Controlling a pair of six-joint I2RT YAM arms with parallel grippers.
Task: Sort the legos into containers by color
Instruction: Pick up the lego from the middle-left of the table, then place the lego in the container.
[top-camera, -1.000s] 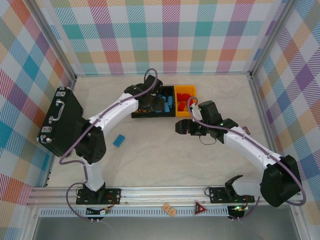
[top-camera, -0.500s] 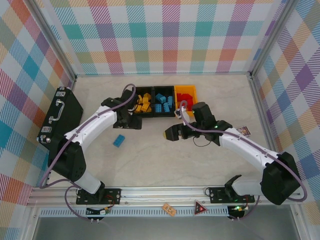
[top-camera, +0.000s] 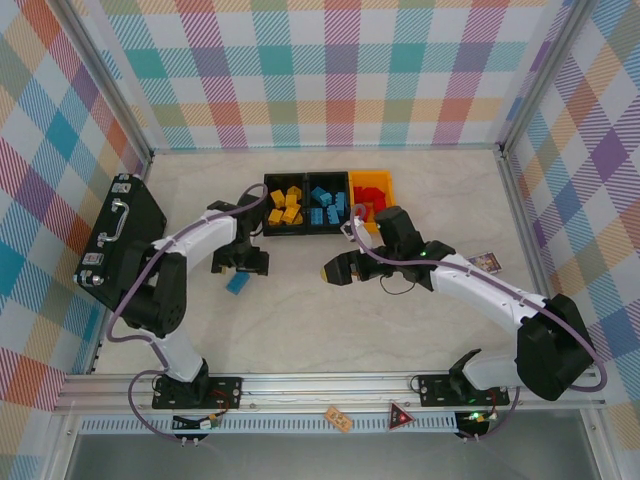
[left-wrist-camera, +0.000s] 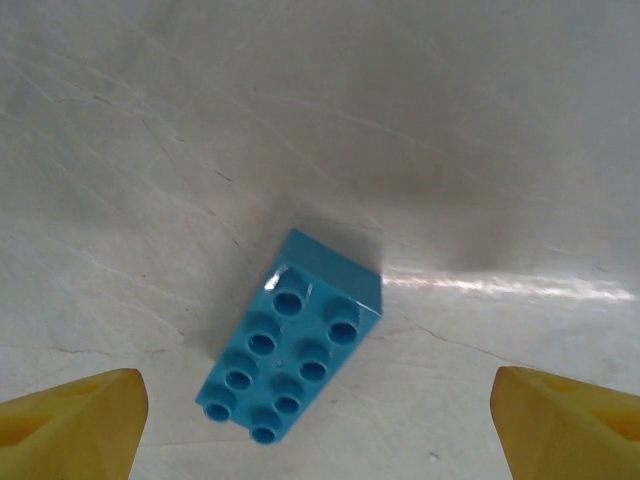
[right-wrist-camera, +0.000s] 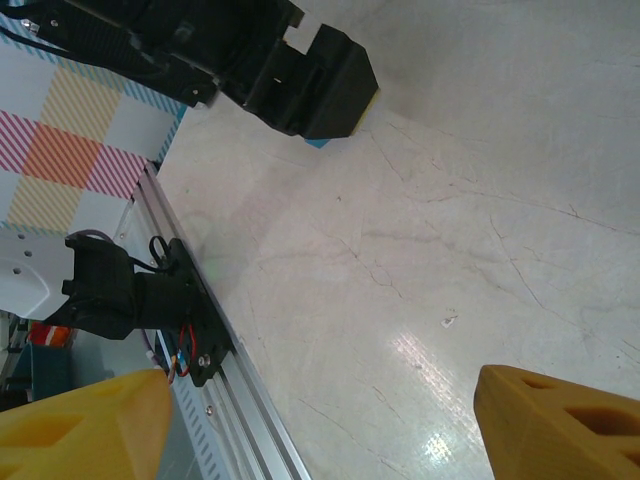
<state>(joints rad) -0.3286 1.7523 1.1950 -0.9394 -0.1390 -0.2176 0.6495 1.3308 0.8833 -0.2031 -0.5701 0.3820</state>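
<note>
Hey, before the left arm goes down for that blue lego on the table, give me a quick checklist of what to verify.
1. Left gripper open and holding nothing: ok.
2. Loose blue lego lies studs up on the table, between the fingertips: ok.
3. Lego squared to the fingers: not ok, it sits at a diagonal to them.
4. Target is the middle bin, which already holds sorted blue bricks: ok.
5. Right gripper open and empty: ok.
6. Carrying route to the bin: cannot tell, the right gripper hangs just in front of the bins.
</note>
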